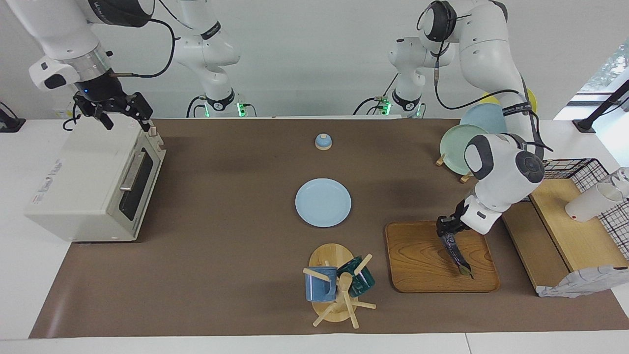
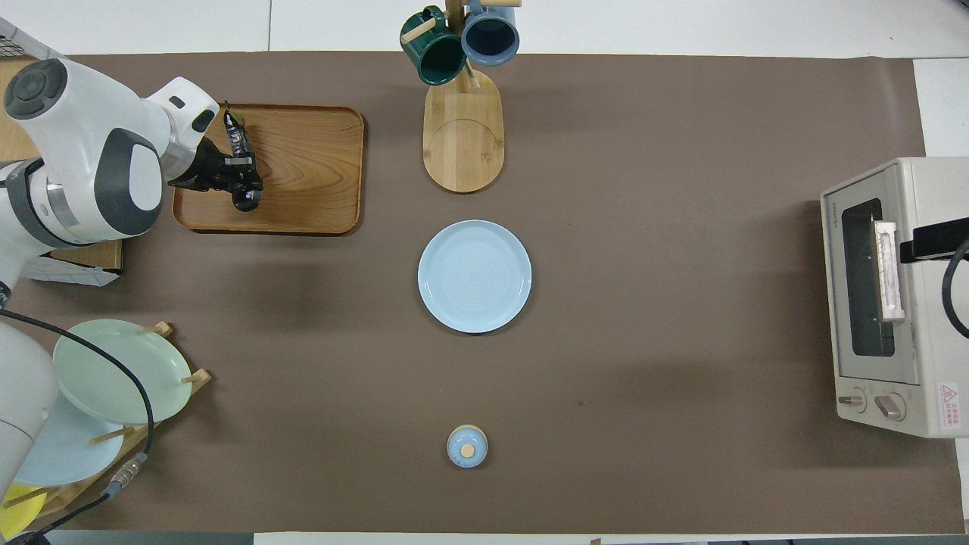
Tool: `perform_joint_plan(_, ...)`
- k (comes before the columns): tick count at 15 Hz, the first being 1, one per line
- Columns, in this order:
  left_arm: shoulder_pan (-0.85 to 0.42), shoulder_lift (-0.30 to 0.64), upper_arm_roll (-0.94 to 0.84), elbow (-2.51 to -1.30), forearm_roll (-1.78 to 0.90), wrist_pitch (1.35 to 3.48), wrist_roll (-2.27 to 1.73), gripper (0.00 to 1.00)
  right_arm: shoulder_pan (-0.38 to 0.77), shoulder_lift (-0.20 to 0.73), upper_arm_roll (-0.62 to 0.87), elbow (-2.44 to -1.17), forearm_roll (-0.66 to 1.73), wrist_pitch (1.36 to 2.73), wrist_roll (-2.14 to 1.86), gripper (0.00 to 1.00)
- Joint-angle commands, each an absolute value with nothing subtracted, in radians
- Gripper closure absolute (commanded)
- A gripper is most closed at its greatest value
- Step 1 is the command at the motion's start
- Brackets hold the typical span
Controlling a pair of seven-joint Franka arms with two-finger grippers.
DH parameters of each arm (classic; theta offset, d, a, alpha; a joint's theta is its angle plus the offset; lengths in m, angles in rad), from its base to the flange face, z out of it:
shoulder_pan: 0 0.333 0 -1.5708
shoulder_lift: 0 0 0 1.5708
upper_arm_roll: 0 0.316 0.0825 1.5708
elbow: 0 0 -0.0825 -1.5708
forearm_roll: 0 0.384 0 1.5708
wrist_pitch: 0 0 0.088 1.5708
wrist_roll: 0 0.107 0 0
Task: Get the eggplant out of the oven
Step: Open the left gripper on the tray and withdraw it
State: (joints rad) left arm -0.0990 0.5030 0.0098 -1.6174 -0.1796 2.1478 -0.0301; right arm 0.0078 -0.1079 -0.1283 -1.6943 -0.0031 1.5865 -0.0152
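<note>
Now | left end effector clamped on eggplant, stem tip slanting down over wooden tray | right end effector, fingers apart, above closed toaster oven

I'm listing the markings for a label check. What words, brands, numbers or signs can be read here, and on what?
oven, strip along the door's top edge: small dark brand lettering, too small to read.
Oven front, by the knobs: red triangle warning sticker; its text is unreadable.
Oven top: faint printing, unreadable.
Arm links: dark bands with lettering, unreadable.

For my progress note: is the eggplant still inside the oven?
No. The left gripper holds the eggplant over the wooden tray; the oven door is closed.
</note>
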Motion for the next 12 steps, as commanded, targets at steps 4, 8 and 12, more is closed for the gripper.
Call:
perform_joint_plan(4, -0.106, 0.520, 0.017, -1.591, -0.095, 2.183, -0.035, 0.00, -0.005, -0.098, -0.133, -1.689, 0.014, 1.560, -0.043, 0.00)
perform_joint_plan(8, -0.091, 0.433, 0.017, -1.594, -0.104, 2.119, -0.049, 0.00, -0.009, -0.118, -0.126, -1.693, 0.015, 1.562, -0.046, 0.00)
perform_joint_plan(12, -0.074, 0.303, 0.020, -1.592, -0.101, 1.996, -0.051, 0.00, -0.006, -0.117, -0.126, -1.692, 0.020, 1.562, -0.046, 0.00)
